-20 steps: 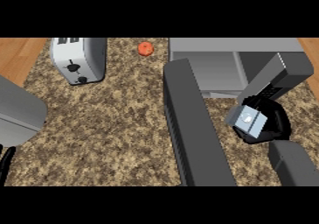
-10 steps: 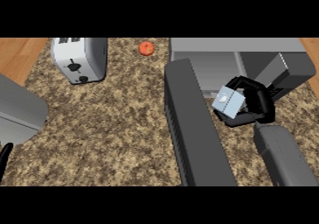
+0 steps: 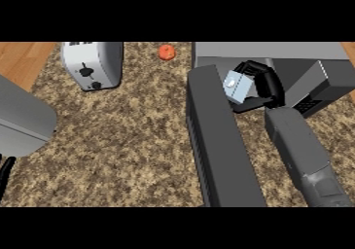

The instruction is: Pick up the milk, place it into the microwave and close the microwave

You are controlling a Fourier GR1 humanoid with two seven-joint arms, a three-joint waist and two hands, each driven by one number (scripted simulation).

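Note:
A small pale-blue milk carton (image 3: 238, 86) is held tilted in my right hand (image 3: 264, 86), whose black fingers and thumb curl round it. The hand hangs at the mouth of the grey microwave (image 3: 280, 53), just right of the microwave's open door (image 3: 216, 141), which stretches toward me as a long dark slab. My right forearm (image 3: 302, 151) runs up from the lower right. My left hand (image 3: 2, 170) shows only as fingertips at the lower left edge, resting with fingers up.
A silver toaster (image 3: 92, 64) stands at the back left of the speckled counter (image 3: 122, 146). A small orange-red fruit (image 3: 166, 52) lies to the right of it. A grey rounded object (image 3: 18, 119) sits at the left edge.
My right hand has carried the milk carton up and to the left, from beside the door's middle toward the microwave's opening. The left hand has stayed put.

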